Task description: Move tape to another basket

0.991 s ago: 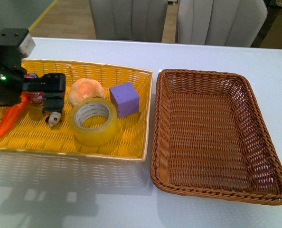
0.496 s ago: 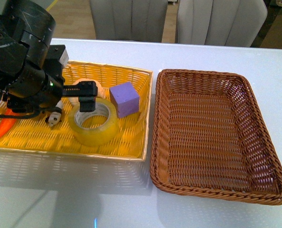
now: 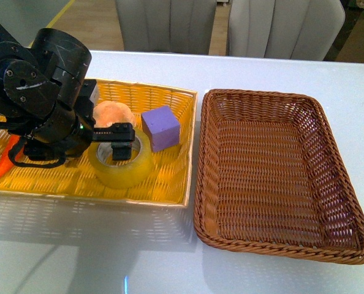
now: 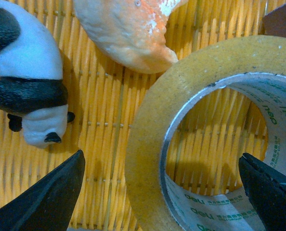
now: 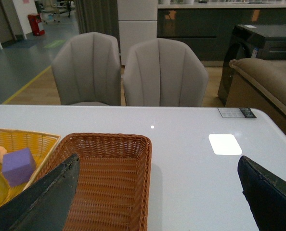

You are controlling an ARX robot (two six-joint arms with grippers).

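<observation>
The tape (image 3: 125, 174) is a wide roll of yellowish translucent film on a white core with green lettering inside. It lies flat, hole facing up, in the near right part of the yellow tray (image 3: 170, 174). The dark brown wicker basket (image 3: 268, 93), rectangular with rounded corners and a raised rim, sits upright just right of that tray.
</observation>
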